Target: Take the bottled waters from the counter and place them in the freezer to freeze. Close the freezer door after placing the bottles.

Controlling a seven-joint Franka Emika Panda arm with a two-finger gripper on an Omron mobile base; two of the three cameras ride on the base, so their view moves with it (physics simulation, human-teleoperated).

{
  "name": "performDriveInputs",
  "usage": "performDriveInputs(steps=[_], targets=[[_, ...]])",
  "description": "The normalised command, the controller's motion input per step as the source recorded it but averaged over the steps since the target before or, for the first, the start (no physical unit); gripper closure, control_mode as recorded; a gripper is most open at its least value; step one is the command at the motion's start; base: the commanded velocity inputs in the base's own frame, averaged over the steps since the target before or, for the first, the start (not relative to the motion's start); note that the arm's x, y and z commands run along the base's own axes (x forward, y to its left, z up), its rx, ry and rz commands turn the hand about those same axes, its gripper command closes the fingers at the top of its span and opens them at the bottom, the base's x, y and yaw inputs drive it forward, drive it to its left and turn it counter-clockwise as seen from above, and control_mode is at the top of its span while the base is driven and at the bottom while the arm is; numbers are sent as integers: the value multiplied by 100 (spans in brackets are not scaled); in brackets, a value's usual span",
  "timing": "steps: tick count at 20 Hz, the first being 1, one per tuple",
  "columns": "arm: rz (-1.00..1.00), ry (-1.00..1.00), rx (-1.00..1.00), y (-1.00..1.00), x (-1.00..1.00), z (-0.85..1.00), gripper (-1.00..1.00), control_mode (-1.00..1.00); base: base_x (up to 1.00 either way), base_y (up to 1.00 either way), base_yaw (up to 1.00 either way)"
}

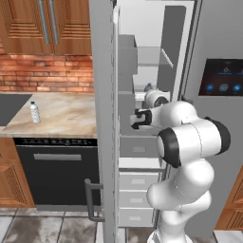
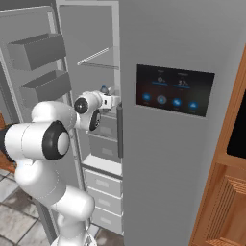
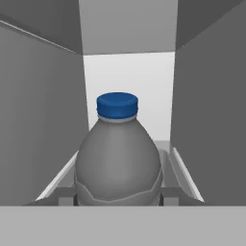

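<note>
1. We stand before the freezer, the tall grey steel cabinet's left compartment, whose pale interior of shelves and stacked drawers lies open to the kitchen.
2. The freezer door is swung fully out toward us, seen nearly edge-on in the left base view, its storage bins facing inward and its bar handle low on the outer face.
3. Our arm reaches straight into the compartment at mid-height, the gripper passing just above the drawer fronts.
4. The counter runs to the left of the open door, and on it the clear bottle stands upright near the dark inset panel (well apart from the arm, and not yet collected).
5. The dark grey bottle stands on the shelf before our jaws, upright with its blue cap on top, directly ahead of the hand along the line of reach.
6. In our judgement the coming move turns on that alignment: the bottle's long axis is vertical, its base on the shelf floor between the side walls, so moving in and closing the jaws should grip it.
</note>
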Motion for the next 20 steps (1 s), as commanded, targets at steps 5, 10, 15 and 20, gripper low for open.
performDriveInputs(steps=[5,10,15,20], targets=[[0,0,0,0,6,-23,100,-100,0,0,0],[0,0,0,0,10,-13,100,-100,0,0,0],[0,0,0,0,16,-2,100,-100,0,0,0],[0,0,0,0,6,0,100,-100,0,0,0]])
